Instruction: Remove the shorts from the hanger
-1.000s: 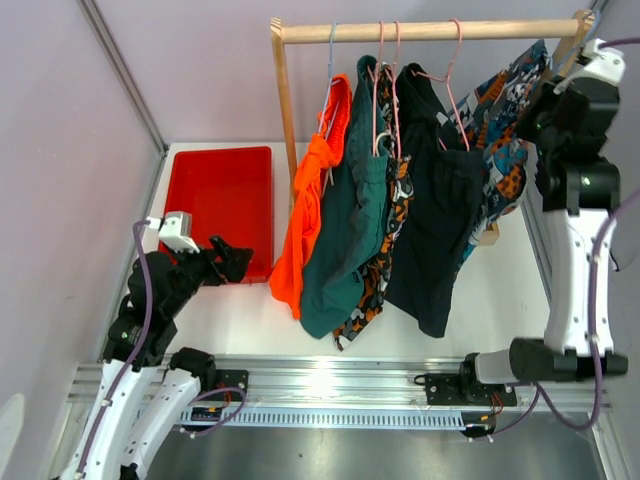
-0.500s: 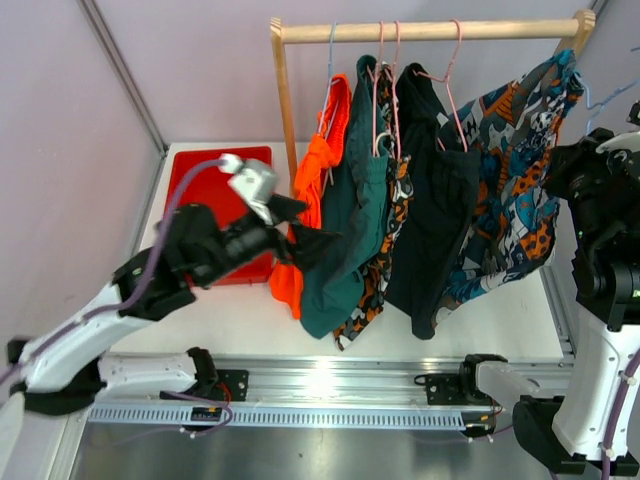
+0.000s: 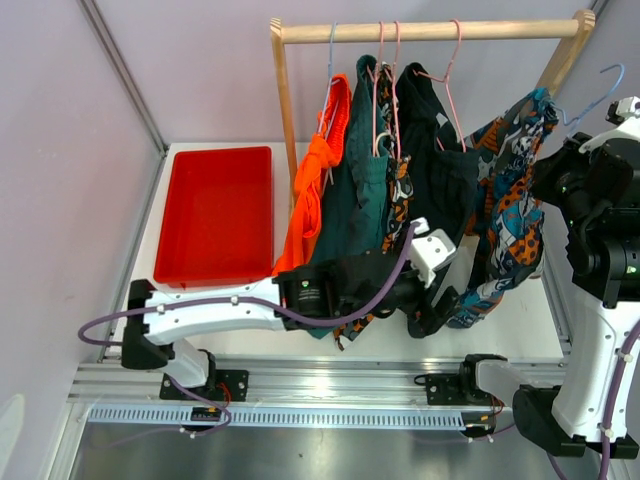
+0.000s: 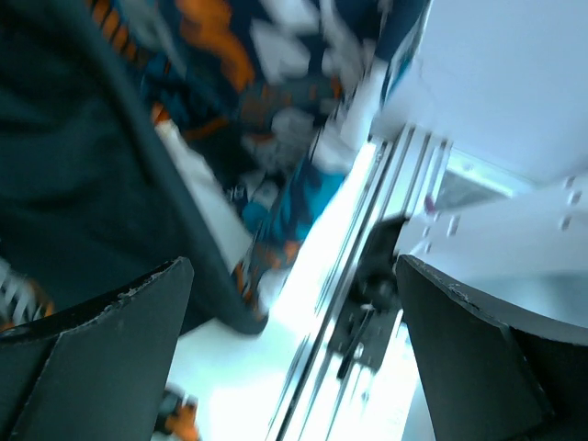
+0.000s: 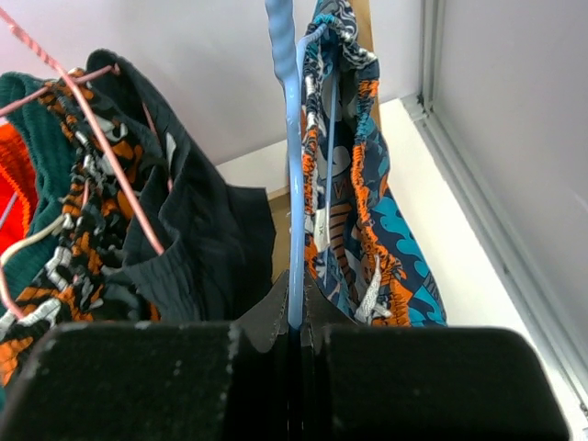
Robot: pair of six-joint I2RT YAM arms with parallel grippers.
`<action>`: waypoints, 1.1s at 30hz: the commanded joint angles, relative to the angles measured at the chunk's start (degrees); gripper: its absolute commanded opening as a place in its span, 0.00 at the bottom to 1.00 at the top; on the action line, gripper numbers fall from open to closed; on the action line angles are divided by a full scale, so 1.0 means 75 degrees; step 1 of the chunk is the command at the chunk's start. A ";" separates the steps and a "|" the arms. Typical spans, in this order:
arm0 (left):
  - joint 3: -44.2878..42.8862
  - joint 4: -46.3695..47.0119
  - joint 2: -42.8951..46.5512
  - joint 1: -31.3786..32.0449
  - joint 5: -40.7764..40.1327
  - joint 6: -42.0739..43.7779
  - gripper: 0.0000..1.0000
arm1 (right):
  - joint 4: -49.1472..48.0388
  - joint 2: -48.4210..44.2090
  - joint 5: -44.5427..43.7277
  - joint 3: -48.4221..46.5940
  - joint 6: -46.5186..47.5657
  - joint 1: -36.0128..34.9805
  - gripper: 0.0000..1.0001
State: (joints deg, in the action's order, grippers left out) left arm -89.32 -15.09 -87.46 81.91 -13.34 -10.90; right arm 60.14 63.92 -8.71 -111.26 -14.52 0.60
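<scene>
My right gripper [image 3: 556,168] is shut on a blue hanger [image 5: 292,175] and holds it off the wooden rail [image 3: 430,30], to the right of the rack post. The blue-white print shorts [image 3: 505,215] hang from that hanger, and they also show in the right wrist view [image 5: 354,193]. My left gripper [image 3: 445,300] is open and empty, low beside the hem of these shorts [image 4: 276,129]. The orange shorts [image 3: 310,210], teal shorts [image 3: 350,220], orange-black-white print shorts [image 3: 398,200] and navy shorts [image 3: 445,180] hang on the rail.
A red tray [image 3: 215,215] lies at the left of the white table. The rack's wooden post [image 3: 285,110] stands beside it. Pink hangers [image 5: 92,119] carry the middle shorts. The metal base rail [image 4: 367,276] runs under my left gripper.
My left arm swung from beside the red tray across to the right, in front of the hanging shorts. My right gripper moved the blue hanger with its shorts farther from the rail.
</scene>
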 commanded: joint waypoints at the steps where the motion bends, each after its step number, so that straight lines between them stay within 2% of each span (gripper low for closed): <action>1: -0.0839 0.0957 -0.0220 0.0036 0.0255 0.0175 0.99 | -0.0061 -0.0249 0.0259 -0.0178 -0.0266 0.0002 0.00; 6: -0.1297 0.1168 -0.0912 0.0059 0.0349 0.0211 0.99 | -0.0132 -0.0413 0.0399 0.0151 -0.0360 -0.0010 0.00; 15: -0.1837 0.1450 -0.1733 0.0059 0.0946 0.0059 0.99 | -0.0026 -0.0331 0.0423 -0.0024 -0.0220 -0.0010 0.00; 23: -0.1498 0.2000 -0.1956 0.0059 0.1053 -0.0012 0.98 | 0.0079 -0.0273 0.0610 -0.0177 -0.0313 -0.0010 0.00; 25: -0.1381 0.2525 -0.2002 0.0059 0.1029 0.0011 0.97 | 0.0161 -0.0261 0.0657 -0.0212 -0.0313 -0.0010 0.00; 28: -0.1484 0.2902 -0.2201 0.0059 0.0901 0.0117 0.88 | 0.0278 -0.0273 0.0728 -0.0270 -0.0360 -0.0010 0.00; 29: -0.1543 0.2926 -0.2376 0.0036 0.0877 0.0163 0.77 | 0.0301 -0.0273 0.0786 -0.0270 -0.0395 -0.0010 0.00; 30: -0.1614 0.2926 -0.2459 0.0024 0.0865 0.0175 0.70 | 0.0337 -0.0273 0.0821 -0.0259 -0.0430 -0.0010 0.00; 31: -0.1858 0.2892 -0.2564 0.0024 0.0923 0.0175 0.47 | 0.0348 -0.0273 0.0856 -0.0259 -0.0465 -0.0010 0.00; 33: -0.2035 0.2810 -0.2728 0.0012 0.0970 0.0175 0.28 | 0.0349 -0.0250 0.0927 -0.0235 -0.0489 -0.0010 0.00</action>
State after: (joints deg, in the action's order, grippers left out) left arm -100.92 3.42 -105.91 82.04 -6.79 -10.20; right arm 63.81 62.35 -3.66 -111.02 -17.17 0.60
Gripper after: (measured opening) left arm 0.328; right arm 0.034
